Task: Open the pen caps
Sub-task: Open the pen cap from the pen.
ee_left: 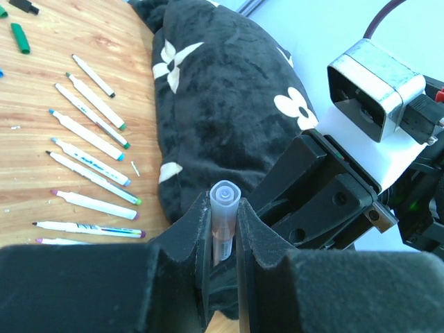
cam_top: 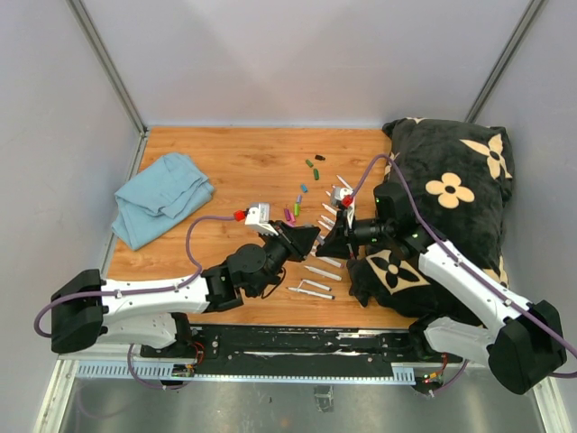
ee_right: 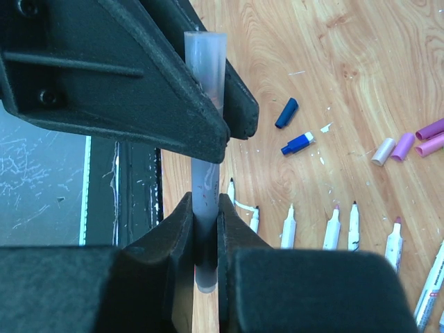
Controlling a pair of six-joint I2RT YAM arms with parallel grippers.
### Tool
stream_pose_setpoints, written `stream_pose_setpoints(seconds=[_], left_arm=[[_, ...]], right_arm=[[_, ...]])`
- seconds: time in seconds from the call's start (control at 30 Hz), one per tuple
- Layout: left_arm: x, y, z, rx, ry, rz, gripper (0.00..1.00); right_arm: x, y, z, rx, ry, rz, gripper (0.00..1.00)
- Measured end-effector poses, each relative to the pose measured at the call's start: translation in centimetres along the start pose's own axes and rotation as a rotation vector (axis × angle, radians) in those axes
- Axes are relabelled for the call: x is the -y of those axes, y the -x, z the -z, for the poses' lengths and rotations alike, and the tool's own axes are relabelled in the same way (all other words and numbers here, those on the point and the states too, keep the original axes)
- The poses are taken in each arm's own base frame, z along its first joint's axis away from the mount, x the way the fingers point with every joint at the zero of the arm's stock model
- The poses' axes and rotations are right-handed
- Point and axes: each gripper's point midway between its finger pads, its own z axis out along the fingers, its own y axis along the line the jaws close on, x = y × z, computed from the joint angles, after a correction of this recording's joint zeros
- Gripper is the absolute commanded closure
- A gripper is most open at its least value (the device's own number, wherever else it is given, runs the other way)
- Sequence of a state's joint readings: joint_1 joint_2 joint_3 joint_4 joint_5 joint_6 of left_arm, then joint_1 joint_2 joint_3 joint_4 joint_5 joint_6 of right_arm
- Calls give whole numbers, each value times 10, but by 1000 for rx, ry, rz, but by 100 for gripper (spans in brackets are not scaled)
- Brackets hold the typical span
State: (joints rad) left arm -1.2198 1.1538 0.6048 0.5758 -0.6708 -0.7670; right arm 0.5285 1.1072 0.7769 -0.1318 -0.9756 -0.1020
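- At the far left, the blue cloth [cam_top: 160,197] lies crumpled on the wooden table [cam_top: 234,153], well apart from the work
- The left gripper [ee_left: 224,232] has its jaws pressed together on one end of the held pen [ee_left: 225,201]. This pale and wider end is probably the cap, and it looks not yet pulled off
- The held pen is in the air above the table, between the two claws, near the middle of it
- The loose pen caps [ee_right: 286,113], in green, blue, purple and pink, lie scattered on the wood beyond the grippers, so I judge that many caps are already off
- The right gripper [ee_right: 206,215] is clamped on the other part of the same pen, near the left one. The two seem ready to pull apart
- The open pens [ee_left: 87,134] lie in a row on the table with bare tips, just beside the pillow. I see no capped pen among them, though some are too small to tell, so the task seems close to its end
- At the right, the black pillow [cam_top: 451,225] with pale flowers covers that side of the table
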Motion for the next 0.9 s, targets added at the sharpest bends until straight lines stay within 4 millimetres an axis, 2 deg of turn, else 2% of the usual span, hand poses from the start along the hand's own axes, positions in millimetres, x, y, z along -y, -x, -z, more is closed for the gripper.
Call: stream_pose_setpoints(seconds=[0.17,0.37,0.4,0.47,0.53,0.6,0.67,0.73,0.8,0.9], left_arm=[[-4,12,-8,-11,-28,4,100],[-7,50,-24,-16,-69,-5,100],[-8,72,-28,43,-50,-8,100],[-16,133,-32,212,4,0,100],[-17,171,-25,321,22,15,100],[-13,192,-13,383,18,30,100],[-13,200,-5,409,16,39,100],[-21,200,0,415,30,39,100],[-35,192,5,395,64,32,100],[-64,166,13,321,134,13,100]], right_arm=[[7,6,-2,15,-20,20,99],[27,35,-6,70,-79,94,99],[25,29,-6,55,-71,70,100],[18,16,-7,26,-42,32,100],[12,6,-9,0,-13,-1,99],[9,2,-10,-12,1,-14,99],[7,-1,-12,-21,10,-21,99],[2,-5,-17,-37,29,-20,99],[-8,-12,-26,-66,64,-12,99],[-23,-31,-42,-130,110,-11,99]])
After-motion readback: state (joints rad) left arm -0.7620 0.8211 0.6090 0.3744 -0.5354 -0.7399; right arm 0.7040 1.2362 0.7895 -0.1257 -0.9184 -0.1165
